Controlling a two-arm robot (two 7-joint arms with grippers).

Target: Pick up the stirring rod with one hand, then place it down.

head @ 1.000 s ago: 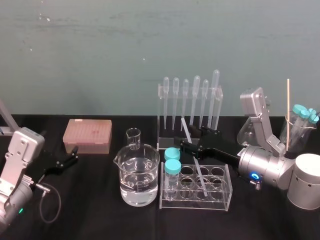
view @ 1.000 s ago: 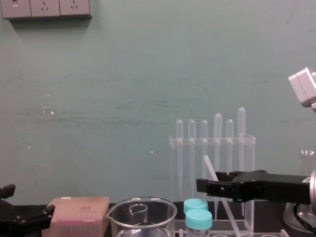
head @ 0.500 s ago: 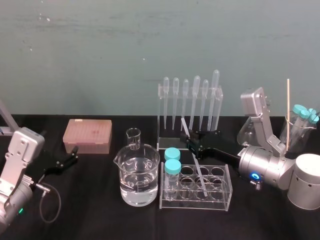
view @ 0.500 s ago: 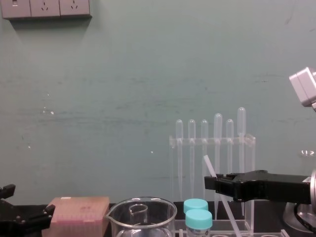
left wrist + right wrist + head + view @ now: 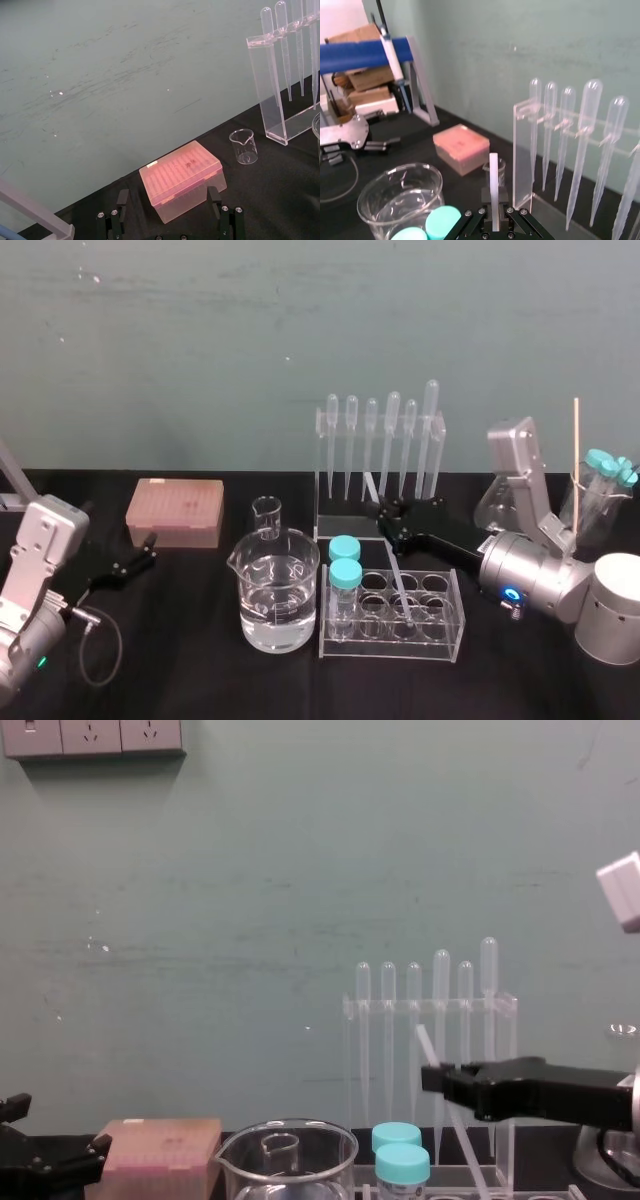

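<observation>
Translucent stirring rod, apparently in right claw

Even, diffuse light falls from above, moderately bright. The green wall is lit uniformly, while the black surface swallows the light, so shadows barely register on it. Small highlights glint on the beaker rim and the pipettes. The stirring rod shows pale and bright.
</observation>
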